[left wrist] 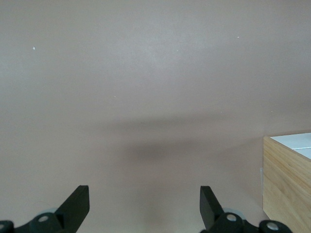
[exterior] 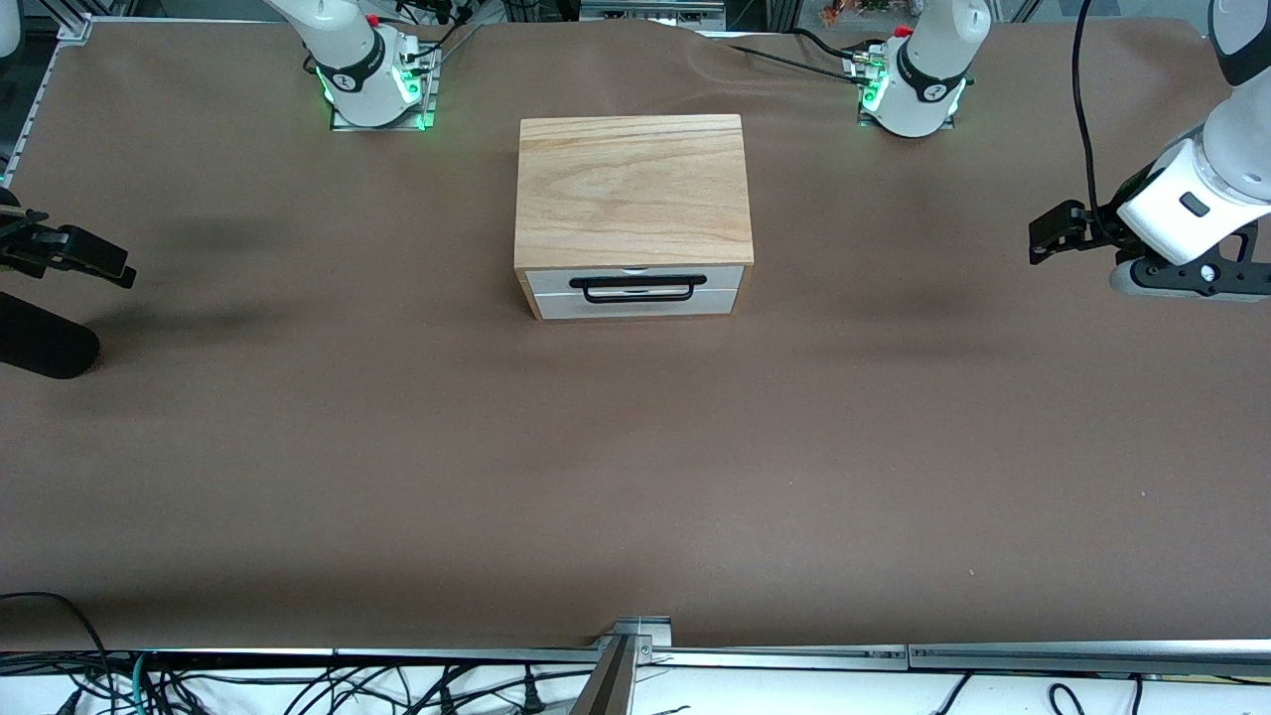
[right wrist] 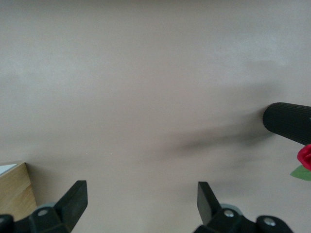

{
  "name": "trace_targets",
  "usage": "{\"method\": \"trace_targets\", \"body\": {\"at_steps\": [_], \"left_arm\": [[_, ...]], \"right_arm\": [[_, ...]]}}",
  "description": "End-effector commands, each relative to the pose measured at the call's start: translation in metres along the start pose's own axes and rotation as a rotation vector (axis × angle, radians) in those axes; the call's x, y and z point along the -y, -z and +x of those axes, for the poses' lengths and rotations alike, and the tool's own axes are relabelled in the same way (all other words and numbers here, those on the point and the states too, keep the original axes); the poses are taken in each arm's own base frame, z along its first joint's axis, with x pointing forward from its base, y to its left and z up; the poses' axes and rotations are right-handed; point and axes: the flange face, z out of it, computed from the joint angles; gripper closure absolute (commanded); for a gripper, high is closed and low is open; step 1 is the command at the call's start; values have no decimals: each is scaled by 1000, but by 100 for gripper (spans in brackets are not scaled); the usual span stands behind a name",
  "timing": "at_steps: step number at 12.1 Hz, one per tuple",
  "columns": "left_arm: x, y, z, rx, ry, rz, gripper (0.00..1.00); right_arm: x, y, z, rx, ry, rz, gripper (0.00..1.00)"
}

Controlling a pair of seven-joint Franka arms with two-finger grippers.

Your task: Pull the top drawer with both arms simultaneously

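The top drawer (exterior: 635, 277) sits shut in a small cabinet with a light oak top (exterior: 634, 189) in the middle of the table. Its front is white and carries a long black bar handle (exterior: 637, 289). My left gripper (exterior: 1045, 238) hangs open and empty over the bare table toward the left arm's end, well apart from the cabinet. In the left wrist view (left wrist: 144, 195) a cabinet corner (left wrist: 286, 179) shows at the edge. My right gripper (exterior: 114, 263) hangs open and empty over the table toward the right arm's end; in the right wrist view (right wrist: 142, 191) a cabinet corner (right wrist: 14, 190) shows.
A lower white drawer front (exterior: 635, 305) lies under the top one. A black cylinder (exterior: 40, 343) stands at the right arm's end of the table, also in the right wrist view (right wrist: 289, 122), beside a red flower (right wrist: 305, 156). The arm bases (exterior: 372, 84) (exterior: 914, 94) stand at the table's back.
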Motion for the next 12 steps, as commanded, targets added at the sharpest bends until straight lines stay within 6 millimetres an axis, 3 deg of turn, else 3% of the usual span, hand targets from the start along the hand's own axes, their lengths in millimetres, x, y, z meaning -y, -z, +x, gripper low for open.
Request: {"method": "trace_targets", "body": {"at_steps": [1, 12], "left_arm": [[-3, 3, 2, 6, 6, -31, 0], [-2, 1, 4, 12, 29, -32, 0]], "right_arm": [[2, 5, -4, -10, 15, -9, 0], [5, 5, -4, -9, 20, -12, 0]]}}
